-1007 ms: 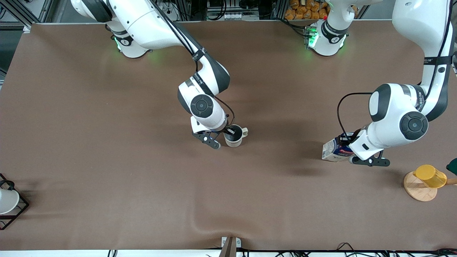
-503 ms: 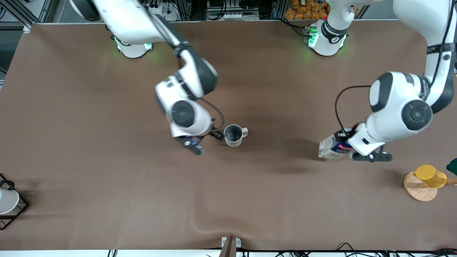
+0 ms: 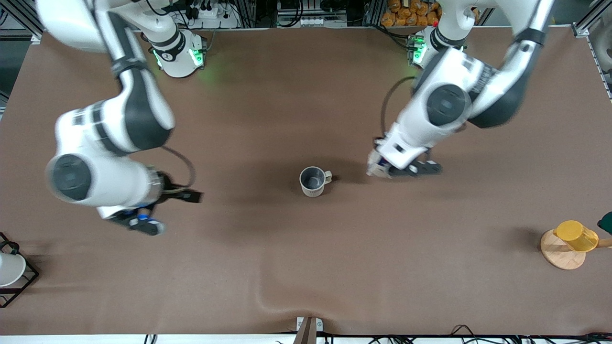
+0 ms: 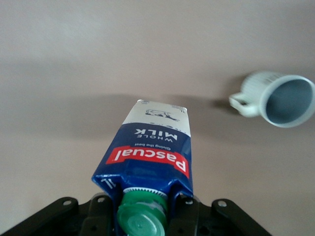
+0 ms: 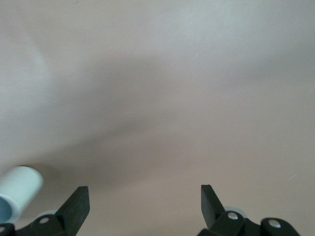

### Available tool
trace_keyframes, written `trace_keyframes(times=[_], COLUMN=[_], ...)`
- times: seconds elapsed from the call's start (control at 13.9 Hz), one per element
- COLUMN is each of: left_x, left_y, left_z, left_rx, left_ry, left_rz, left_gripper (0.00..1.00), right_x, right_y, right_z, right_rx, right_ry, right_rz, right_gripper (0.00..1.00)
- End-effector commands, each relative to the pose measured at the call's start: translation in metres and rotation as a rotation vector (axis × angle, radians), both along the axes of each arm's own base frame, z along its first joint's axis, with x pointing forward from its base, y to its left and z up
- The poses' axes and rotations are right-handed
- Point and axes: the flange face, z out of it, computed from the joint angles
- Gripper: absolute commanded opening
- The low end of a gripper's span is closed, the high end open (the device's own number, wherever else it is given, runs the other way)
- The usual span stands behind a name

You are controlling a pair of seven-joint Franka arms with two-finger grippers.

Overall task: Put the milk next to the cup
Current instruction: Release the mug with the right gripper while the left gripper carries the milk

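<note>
while the left gripper (image 3: pixel 382 168) carries the dark blue gable-top milk carton (image 4: pixel 150 160) clamped near its green cap, long axis pointing down at the brown table (image 3: pixel 287 267), the beige ceramic cup (image 3: pixel 314 181) stands beside it toward the right arm's end. the carton's base contact is hidden. the right gripper (image 5: pixel 142 201), spread wide and empty, moves well apart from the cup.

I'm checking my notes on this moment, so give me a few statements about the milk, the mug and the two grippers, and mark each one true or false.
1. The left gripper holds the milk carton. True.
2. The mug lies on its side. False: it stands upright.
3. The right gripper holds the mug. False: it is open and empty.
4. The milk already touches the mug. False: bare table shows between them.
5. The milk's cap is green. True.
</note>
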Motion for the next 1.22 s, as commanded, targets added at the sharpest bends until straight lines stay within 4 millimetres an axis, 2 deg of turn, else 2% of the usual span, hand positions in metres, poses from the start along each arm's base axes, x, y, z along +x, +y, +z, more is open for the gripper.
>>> trace_keyframes(times=[0.0, 0.07, 0.29, 0.36, 0.43, 0.58, 0.79, 0.93, 1.01, 1.15], left_x=[-0.031, -0.042, -0.066, -0.073, -0.074, -0.069, -0.063, -0.058, -0.058, -0.054], left_y=[-0.075, -0.101, -0.153, -0.167, -0.176, -0.184, -0.183, -0.182, -0.183, -0.182], left_z=[0.003, -0.001, -0.003, -0.004, -0.011, -0.030, -0.054, -0.059, -0.060, -0.066], left_rx=[0.033, 0.037, 0.035, 0.029, 0.025, 0.024, 0.041, 0.036, 0.031, 0.048], left_ry=[0.028, 0.033, 0.033, 0.030, 0.038, 0.051, 0.067, 0.060, 0.055, 0.023], left_rz=[0.032, 0.049, 0.099, 0.085, 0.077, 0.104, 0.099, 0.108, 0.104, 0.093], left_gripper=[0.00, 0.00, 0.00, 0.00, 0.00, 0.00, 0.00, 0.00, 0.00, 0.00], right_x=[0.004, 0.006, 0.005, 0.001, -0.005, -0.034, -0.098, -0.129, -0.141, -0.149], right_y=[-0.064, -0.083, -0.128, -0.135, -0.135, -0.132, -0.132, -0.132, -0.132, -0.134], right_z=[0.003, 0.004, 0.007, 0.008, 0.020, 0.043, 0.087, 0.117, 0.130, 0.145], right_rx=[0.032, 0.039, 0.071, 0.075, 0.075, 0.073, 0.065, 0.061, 0.059, 0.044], right_ry=[-0.002, -0.009, -0.012, 0.001, -0.008, -0.020, -0.099, -0.131, -0.135, -0.149], right_rz=[0.091, 0.113, 0.187, 0.189, 0.189, 0.185, 0.182, 0.181, 0.179, 0.180], right_gripper=[1.00, 1.00, 1.00, 1.00, 1.00, 1.00, 1.00, 1.00, 1.00, 1.00])
